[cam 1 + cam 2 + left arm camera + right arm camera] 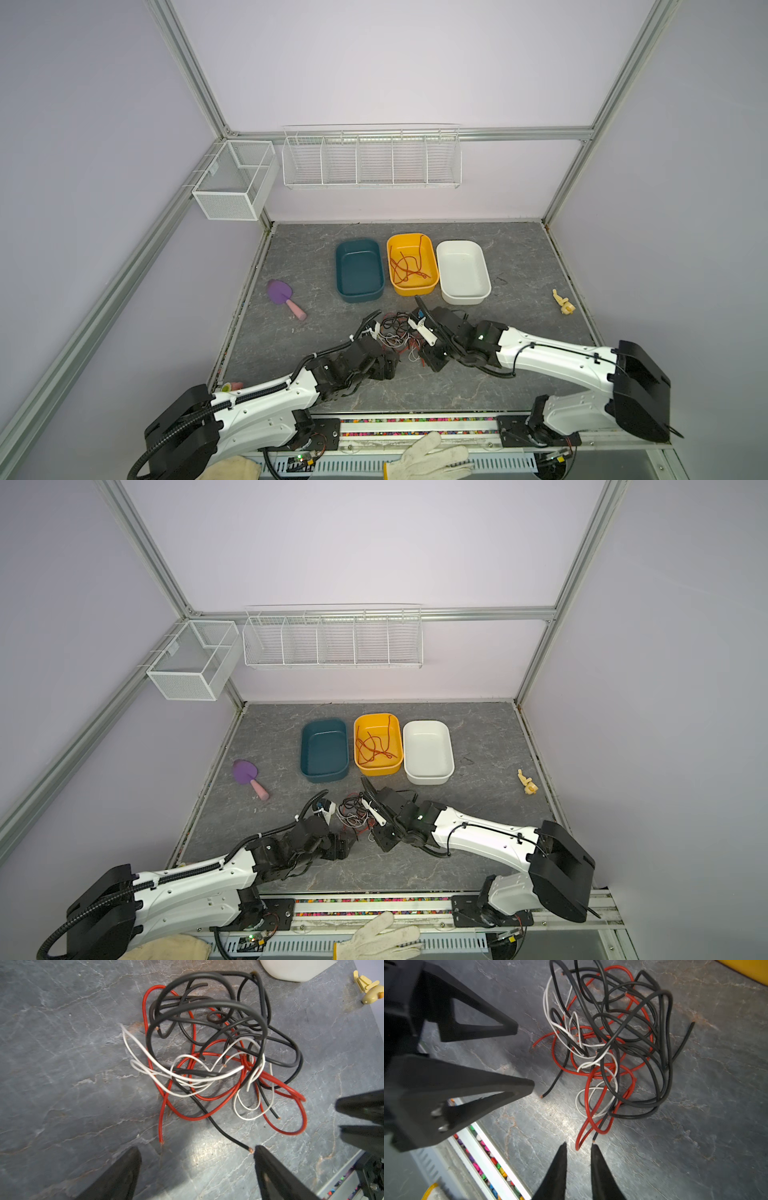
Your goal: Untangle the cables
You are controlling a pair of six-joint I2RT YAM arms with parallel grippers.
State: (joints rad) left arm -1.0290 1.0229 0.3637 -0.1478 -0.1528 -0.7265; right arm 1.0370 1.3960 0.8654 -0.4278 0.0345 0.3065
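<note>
**On the tabletop (519,257), two arms stoop over the cables (207,1053)**

Wrists tilted down, the left arm (266,399) and right arm (552,353) reach inward. Between them the cables lie knotted, red, black and white. Wide and empty gapes the left pincer (196,1148); the right pincer (579,1145), barely parted, grasps nothing.

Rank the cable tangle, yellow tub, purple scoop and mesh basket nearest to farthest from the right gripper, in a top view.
1. cable tangle, right beside the right gripper.
2. yellow tub, behind it, mid-table.
3. purple scoop, on the table's left.
4. mesh basket, up on the left wall.
</note>
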